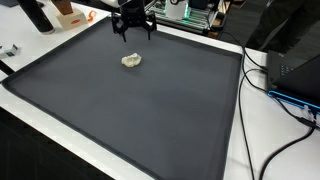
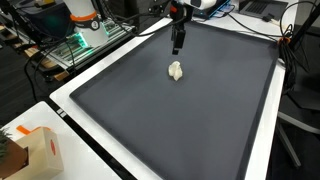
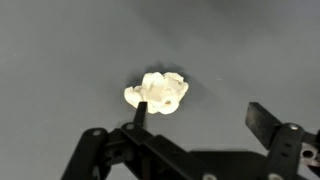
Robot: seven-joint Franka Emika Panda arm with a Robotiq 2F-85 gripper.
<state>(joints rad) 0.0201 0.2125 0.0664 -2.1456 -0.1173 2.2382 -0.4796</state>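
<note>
an ext. view, high, mid-range, looks across dark mat twd gripper at far edge, an ext. view looks diagonally down over mat from beside a corner, both share whole mat w/ pale lump, wrist cam v. close, faces down past fingers onto lump

The tool hangs pointing straight down, jaws spread wide, apparently gripping nothing.

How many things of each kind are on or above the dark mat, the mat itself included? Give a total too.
Pale crumpled lump: 1
Gripper, open, above the mat: 1
Dark mat: 1
Total: 3
</note>
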